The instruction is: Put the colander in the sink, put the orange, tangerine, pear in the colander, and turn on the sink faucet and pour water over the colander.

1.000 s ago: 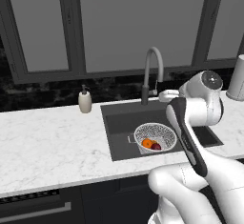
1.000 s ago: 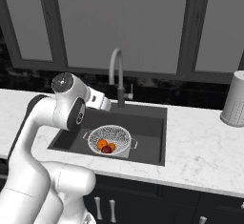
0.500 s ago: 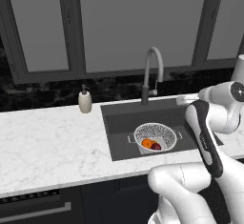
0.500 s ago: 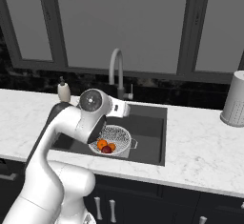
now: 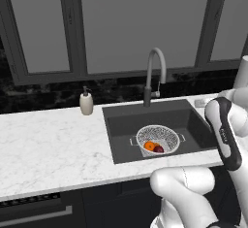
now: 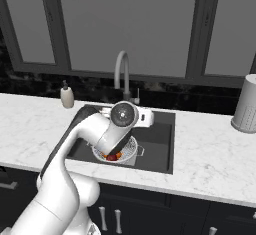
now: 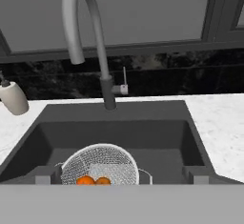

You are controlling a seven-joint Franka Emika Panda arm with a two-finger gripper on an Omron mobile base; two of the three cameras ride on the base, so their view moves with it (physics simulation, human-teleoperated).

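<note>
The white marble table [image 5: 48,149] runs across the room below dark windows, with black cabinet fronts under it. Set into it is the dark grey sink [image 5: 186,118], a deep rectangular basin.

The grey gooseneck faucet [image 5: 154,72] stands at the middle of the sink's back edge, its arched spout curving forward over the basin; in the hand view a thin lever sticks out from its side just above the dark base.

A grey ribbed canister [image 6: 246,104] stands on the table well to the right of the sink, by the back wall.

The colander [image 5: 164,136] sits upright on the sink floor, toward the front of the basin, its wire handles pointing left and right. Inside it lie the fruits, bunched at the front: the orange [image 5: 149,145] and, touching it on the right, the dark red pear [image 5: 158,149]. The hand view shows two orange fruits side by side at the colander's near rim; which one is the tangerine I cannot tell.

A small white soap bottle [image 5: 86,103] stands on the table left of the sink, near the back wall.

The end effector [image 7: 122,175] is above the front of the sink, facing the faucet, its fingers spread wide and holding nothing.
</note>
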